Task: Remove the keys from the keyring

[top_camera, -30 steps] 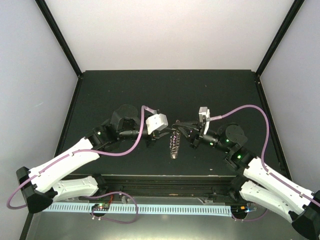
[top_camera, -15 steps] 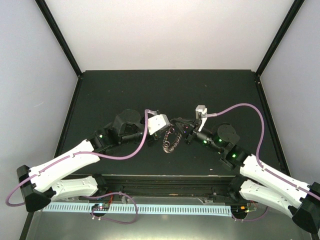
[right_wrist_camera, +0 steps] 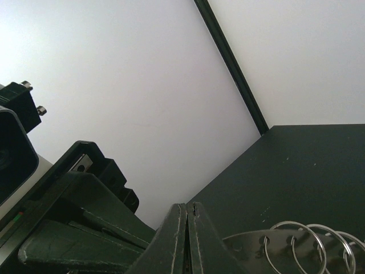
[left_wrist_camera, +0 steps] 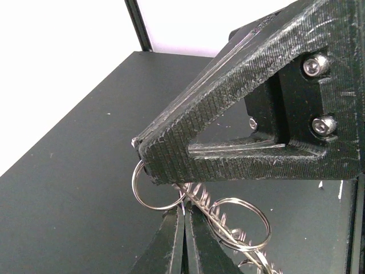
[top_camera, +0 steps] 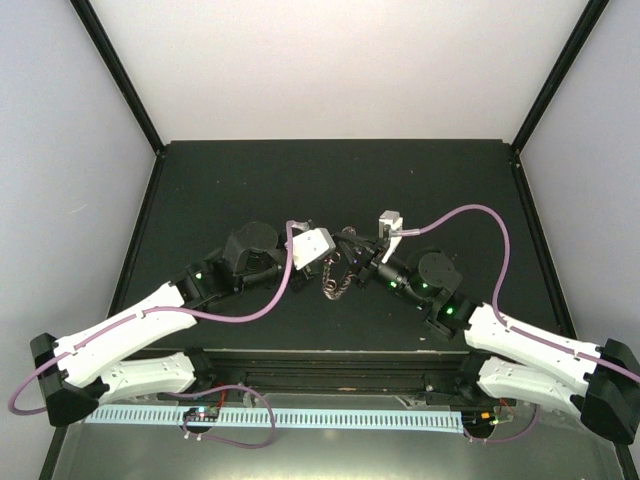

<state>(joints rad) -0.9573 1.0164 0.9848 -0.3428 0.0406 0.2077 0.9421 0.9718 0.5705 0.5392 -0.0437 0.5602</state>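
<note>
Top view: both arms reach in to the middle of the black tabletop (top_camera: 250,180). Left gripper (top_camera: 327,262) and right gripper (top_camera: 352,255) sit tip to tip, nearly touching. The keyring (top_camera: 337,282) hangs between them, just below the tips and above the tabletop, with its wire loops (top_camera: 333,292) trailing down. Can't pick out a key among the loops at this size

Left wrist: left gripper (left_wrist_camera: 183,231) jaws pressed together, pinching the keyring (left_wrist_camera: 206,216) by its rim. The ring is seen edge-on and runs away to the lower right. One wire loop stands out to the left of the pinch, a second to the right. The right gripper (left_wrist_camera: 151,162) fills the upper right, its tip right at the first loop, just above the left jaws

Right wrist: right gripper (right_wrist_camera: 185,231) jaws also pressed together, on the keyring (right_wrist_camera: 251,242) rim. The ring's flat perforated plate extends right from the jaws, with several loops threaded through its holes. The left gripper (right_wrist_camera: 74,228) body is close in at lower left. The pale wall (right_wrist_camera: 142,85) and a black frame post (right_wrist_camera: 228,54) are behind. No key identifiable in either wrist view
</note>
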